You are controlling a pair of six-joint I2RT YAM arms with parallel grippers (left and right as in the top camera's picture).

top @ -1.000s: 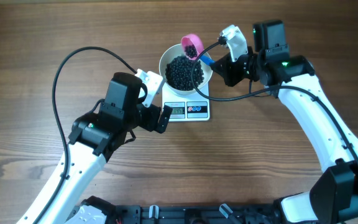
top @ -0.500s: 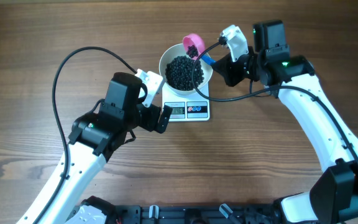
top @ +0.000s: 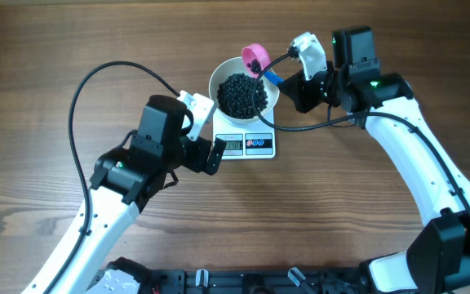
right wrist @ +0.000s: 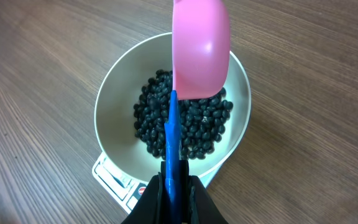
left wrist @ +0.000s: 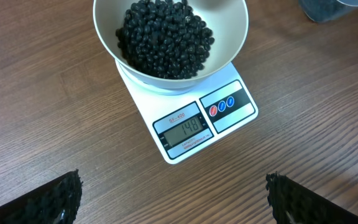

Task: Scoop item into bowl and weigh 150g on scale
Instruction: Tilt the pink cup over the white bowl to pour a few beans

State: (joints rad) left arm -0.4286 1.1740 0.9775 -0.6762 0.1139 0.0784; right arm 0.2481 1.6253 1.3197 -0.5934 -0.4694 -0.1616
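Wooden table (top: 47,49) stretches open to the left and near. Close by the scale's (top: 250,144) left-near corner hangs the left gripper (top: 210,132), fingers wide apart. The scale's long axis runs far to near, display end nearest. On its far end sits the bowl (top: 212,88) of black pellets (top: 241,94). Tilted over the bowl's far-right rim is the pink scoop (top: 254,59). From there its blue handle (right wrist: 171,137) runs right to the right gripper (right wrist: 170,190), which is clamped on it.

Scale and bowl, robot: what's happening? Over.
Right gripper shut on pink plastic scoop, above round white bowl. Left gripper open, empty. Black bead-like pellets in bowl on white digital scale, display reads 148. Nothing blocking.
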